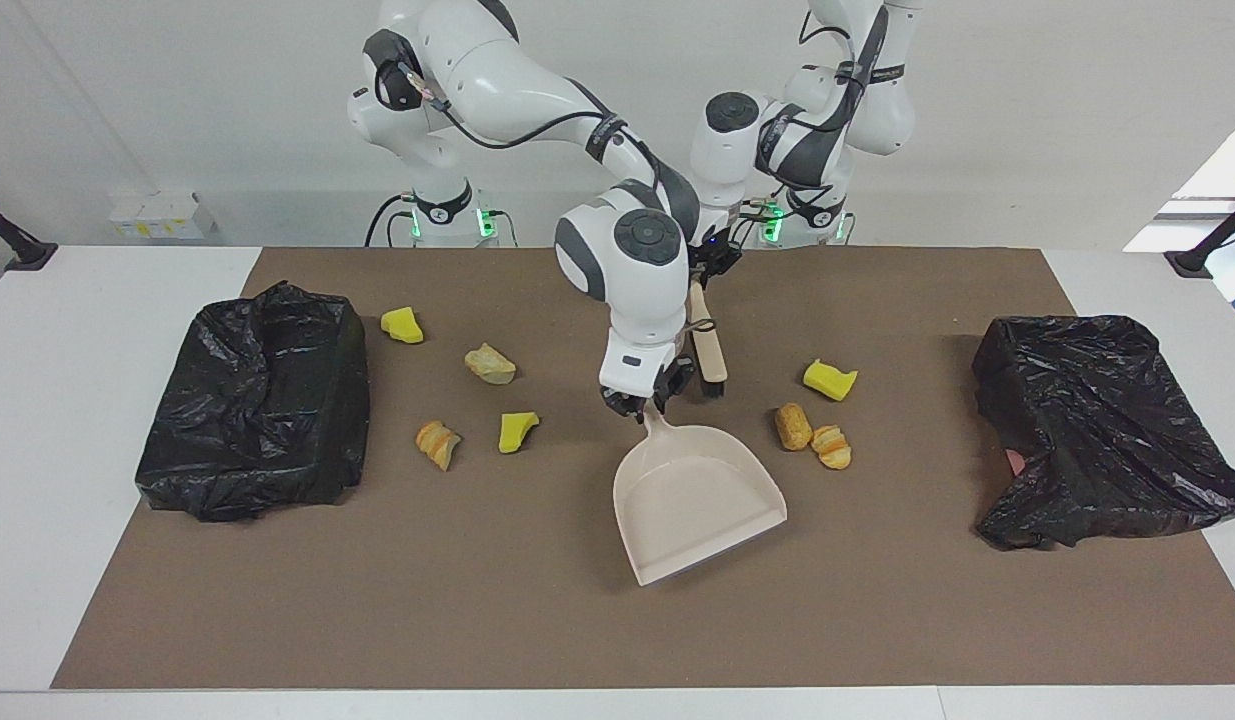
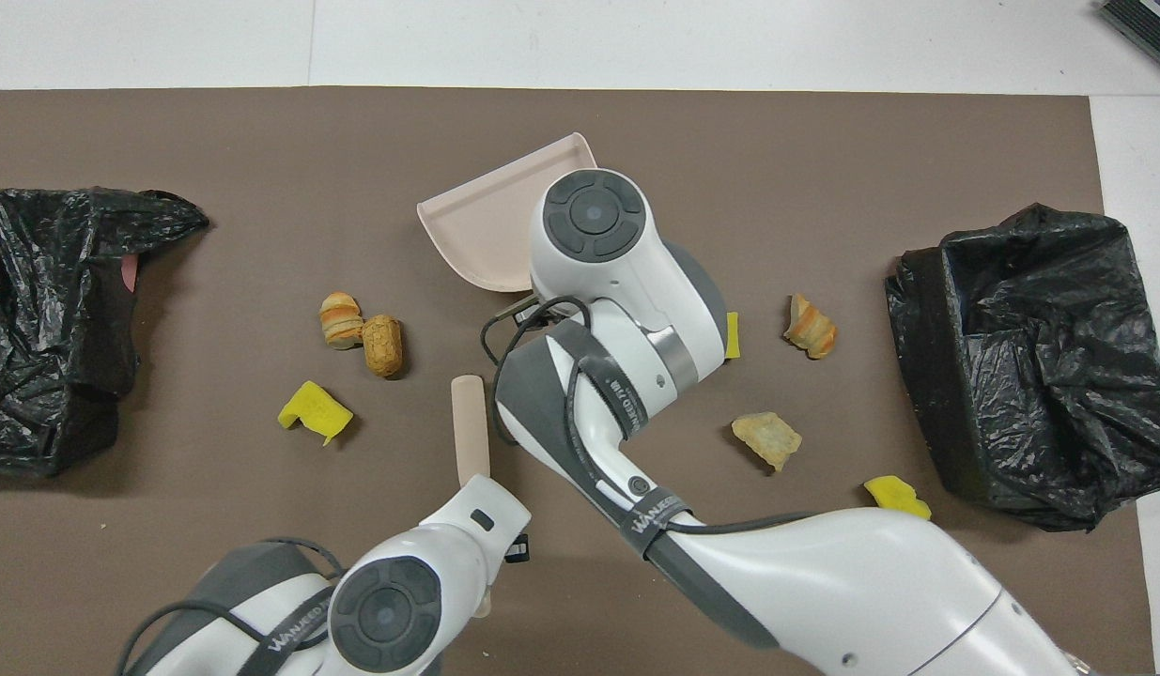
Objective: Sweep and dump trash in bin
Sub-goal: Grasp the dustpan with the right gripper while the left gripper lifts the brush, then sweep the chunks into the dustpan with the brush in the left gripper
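Observation:
The trash lies in two groups on the brown mat. Toward the right arm's end are a yellow chunk point(image 1: 402, 325), a tan piece point(image 1: 490, 364), a croissant bit point(image 1: 437, 443) and another yellow chunk point(image 1: 517, 431). Toward the left arm's end are a yellow chunk point(image 1: 830, 379), a brown roll point(image 1: 793, 426) and a croissant bit point(image 1: 832, 447). The beige dustpan point(image 1: 692, 500) is held up over the mat mid-table. My right gripper point(image 1: 642, 405) is shut on its handle. My left gripper point(image 1: 712, 268) holds the brush point(image 1: 709, 345), which slants down beside the dustpan handle.
A bin lined with a black bag point(image 1: 257, 400) stands at the right arm's end of the mat, and another point(image 1: 1107, 430) at the left arm's end. In the overhead view the right arm covers the dustpan's point(image 2: 490, 225) handle and part of a yellow chunk point(image 2: 732, 335).

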You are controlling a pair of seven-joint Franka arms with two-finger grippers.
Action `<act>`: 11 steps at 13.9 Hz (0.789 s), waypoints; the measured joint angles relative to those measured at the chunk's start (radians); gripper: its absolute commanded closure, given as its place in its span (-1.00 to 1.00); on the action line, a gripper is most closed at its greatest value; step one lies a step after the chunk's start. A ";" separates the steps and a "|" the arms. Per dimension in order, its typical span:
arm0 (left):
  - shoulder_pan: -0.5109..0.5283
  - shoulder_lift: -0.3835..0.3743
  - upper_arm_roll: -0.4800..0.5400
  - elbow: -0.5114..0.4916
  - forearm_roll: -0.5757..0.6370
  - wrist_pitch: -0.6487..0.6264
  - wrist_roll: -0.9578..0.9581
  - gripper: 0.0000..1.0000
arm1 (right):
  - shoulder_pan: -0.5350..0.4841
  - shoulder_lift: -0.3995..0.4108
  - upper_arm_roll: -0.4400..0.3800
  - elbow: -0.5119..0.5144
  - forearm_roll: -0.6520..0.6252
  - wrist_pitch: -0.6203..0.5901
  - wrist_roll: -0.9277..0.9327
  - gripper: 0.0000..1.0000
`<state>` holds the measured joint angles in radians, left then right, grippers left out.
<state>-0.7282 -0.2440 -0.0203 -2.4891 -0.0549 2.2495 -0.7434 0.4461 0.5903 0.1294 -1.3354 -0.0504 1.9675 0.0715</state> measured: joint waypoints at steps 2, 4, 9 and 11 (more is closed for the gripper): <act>0.086 -0.018 0.002 0.024 0.003 -0.063 0.098 1.00 | -0.056 -0.011 -0.001 0.000 -0.001 -0.024 -0.210 1.00; 0.171 -0.024 0.003 0.063 0.014 -0.119 0.174 1.00 | -0.095 -0.028 -0.001 0.000 -0.020 -0.088 -0.363 1.00; 0.344 -0.008 0.005 0.117 0.117 -0.151 0.226 1.00 | -0.082 -0.048 0.006 -0.007 -0.157 -0.173 -0.663 1.00; 0.420 0.003 0.005 0.118 0.129 -0.149 0.247 1.00 | -0.075 -0.048 0.006 -0.011 -0.180 -0.173 -0.730 1.00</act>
<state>-0.3087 -0.2413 -0.0150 -2.3712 0.0742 2.1005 -0.4962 0.3708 0.5420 0.1355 -1.3465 -0.2308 1.7945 -0.6581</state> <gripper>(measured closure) 0.744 0.683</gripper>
